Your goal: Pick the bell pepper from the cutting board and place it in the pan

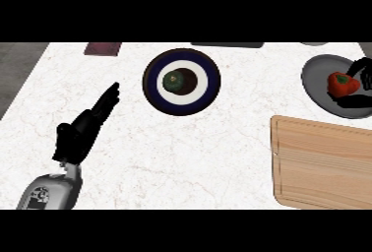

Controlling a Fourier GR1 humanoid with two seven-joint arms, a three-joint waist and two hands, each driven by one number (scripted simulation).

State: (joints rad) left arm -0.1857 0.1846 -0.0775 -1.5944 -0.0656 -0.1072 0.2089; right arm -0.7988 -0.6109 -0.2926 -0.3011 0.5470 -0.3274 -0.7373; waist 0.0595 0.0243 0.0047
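The red bell pepper (341, 83) sits inside the grey pan (317, 81) at the far right of the counter. My right hand (361, 69) reaches in from the right edge, its fingers above the pepper and its thumb below, curled round it. The wooden cutting board (323, 167) lies in front of the pan with nothing on it. My left hand (87, 125) rests open at the left, fingers straight and pointing up and to the right, holding nothing. Most of the right hand is cut off by the view's edge.
A dark blue and white plate (161, 93) with a round green item (178, 81) stands at the back centre. A dark red object (103, 48) and a dark grey one (227, 44) lie along the far edge. The counter's left edge runs beside my left arm.
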